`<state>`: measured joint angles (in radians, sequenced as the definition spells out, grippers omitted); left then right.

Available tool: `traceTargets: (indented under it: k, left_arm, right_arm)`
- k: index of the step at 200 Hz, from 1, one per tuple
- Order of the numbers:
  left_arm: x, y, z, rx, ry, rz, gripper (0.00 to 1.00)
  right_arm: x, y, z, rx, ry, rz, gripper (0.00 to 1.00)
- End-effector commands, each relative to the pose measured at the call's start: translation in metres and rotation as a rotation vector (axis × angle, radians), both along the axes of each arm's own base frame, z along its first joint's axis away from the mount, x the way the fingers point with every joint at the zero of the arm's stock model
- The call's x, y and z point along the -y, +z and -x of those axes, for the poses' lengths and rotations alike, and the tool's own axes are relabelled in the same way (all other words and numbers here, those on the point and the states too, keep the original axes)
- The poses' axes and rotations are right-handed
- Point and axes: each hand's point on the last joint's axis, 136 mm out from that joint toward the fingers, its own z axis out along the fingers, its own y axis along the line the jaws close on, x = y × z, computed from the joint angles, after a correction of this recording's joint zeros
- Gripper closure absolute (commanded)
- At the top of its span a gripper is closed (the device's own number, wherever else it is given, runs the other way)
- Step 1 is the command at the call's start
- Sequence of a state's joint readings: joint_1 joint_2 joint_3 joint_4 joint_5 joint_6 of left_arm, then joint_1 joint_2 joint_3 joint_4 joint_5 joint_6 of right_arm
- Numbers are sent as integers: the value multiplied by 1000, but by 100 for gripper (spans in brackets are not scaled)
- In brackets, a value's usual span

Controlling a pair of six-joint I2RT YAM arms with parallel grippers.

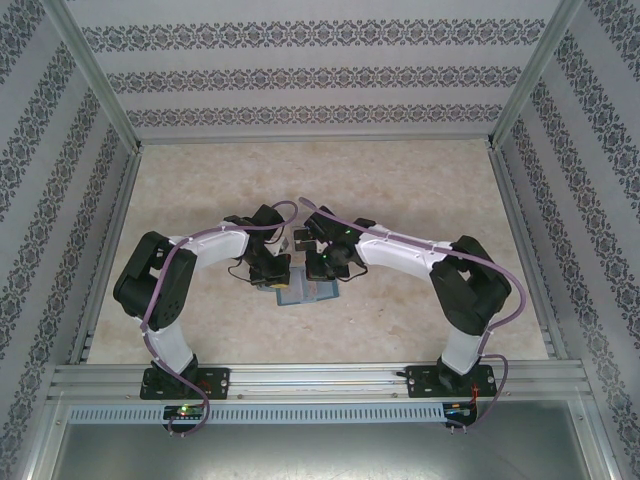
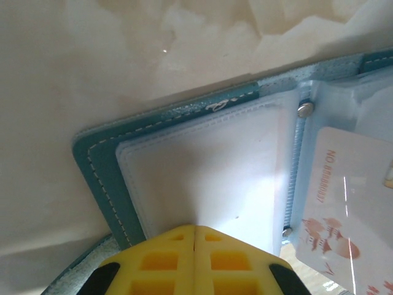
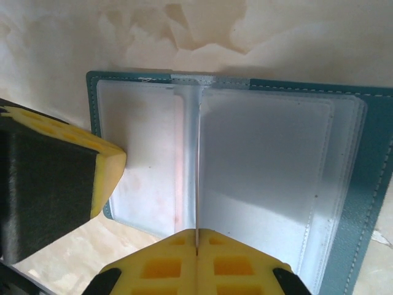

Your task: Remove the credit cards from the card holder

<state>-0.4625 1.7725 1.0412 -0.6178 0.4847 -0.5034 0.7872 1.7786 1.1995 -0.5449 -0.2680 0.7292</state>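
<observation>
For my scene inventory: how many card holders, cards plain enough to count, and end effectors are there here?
Card holder: 1
Pale printed card: 1
End effectors, left and right: 2
Total: 4

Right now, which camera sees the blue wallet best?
The right wrist view: the card holder lies open there, both clear-pocket panels facing the camera. The left wrist view shows one panel and part of a pale card with red print. The top external view shows it too small for detail.
</observation>
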Motion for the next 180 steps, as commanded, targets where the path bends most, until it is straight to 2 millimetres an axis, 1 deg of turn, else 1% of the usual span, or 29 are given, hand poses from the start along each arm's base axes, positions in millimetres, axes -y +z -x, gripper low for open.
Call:
traceTargets:
  k: [1,28,43,73,102,118,131,139,155,180]
  left_arm:
    - [-13,6,-4,28,0,-63,97]
    - [-13,14,-8,49,3,-57,97]
    - [-12,16,-8,55,4,-53,97]
    - [-11,17,-7,59,12,-37,97]
    - [-8,18,-5,55,29,5,97]
    - [-7,19,-4,53,39,27,97]
    - [-7,20,-3,56,45,33,97]
    - [-8,21,-2,59,49,35,97]
    - [-11,21,0,61,56,36,97]
    - [-16,18,3,56,64,30,97]
  right_arm:
    - [5,22,-11,58,5,-4,95]
    - [12,29,-16,82,22,-9,96]
    - [11,33,-17,88,61,-25,96]
    - [8,41,-15,135,212,-46,97]
    - [13,43,-15,176,364,-5,97]
    - [10,46,-13,203,462,-12,97]
    - [12,47,-15,235,541,16,96]
    - [14,46,-16,264,608,37,95]
    - [13,46,-12,309,761,37,95]
    - [18,48,-13,385,962,71,97]
